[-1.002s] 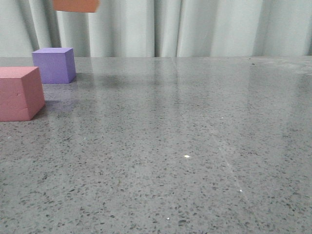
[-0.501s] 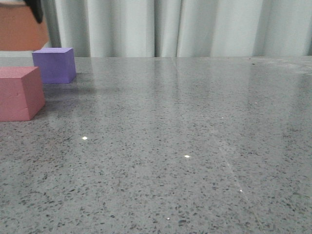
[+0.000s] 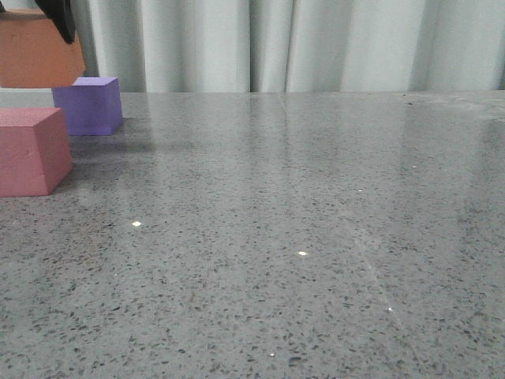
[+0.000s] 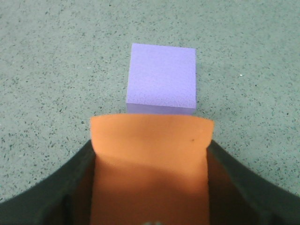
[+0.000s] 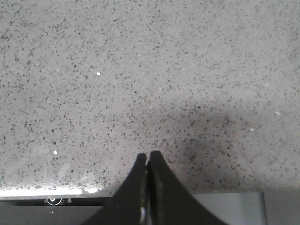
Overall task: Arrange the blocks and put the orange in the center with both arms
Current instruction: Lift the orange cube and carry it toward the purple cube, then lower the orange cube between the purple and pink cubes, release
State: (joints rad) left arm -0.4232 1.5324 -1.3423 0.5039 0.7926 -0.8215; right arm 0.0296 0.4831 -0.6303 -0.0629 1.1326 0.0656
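Note:
The orange block hangs in the air at the far left of the front view, above the pink-red block and in front of the purple block. A black finger of my left gripper shows at its top corner. In the left wrist view the orange block fills the space between the fingers of my left gripper, which is shut on it, with the purple block on the table beyond. My right gripper is shut and empty over bare table.
The speckled grey table stretches to the right of the blocks, with pale curtains behind it. The table's near edge shows beside the right gripper in the right wrist view.
The orange block has come down and to the left from the top edge of the front view. It now hangs low over the pink-red and purple blocks. Those two have not moved.

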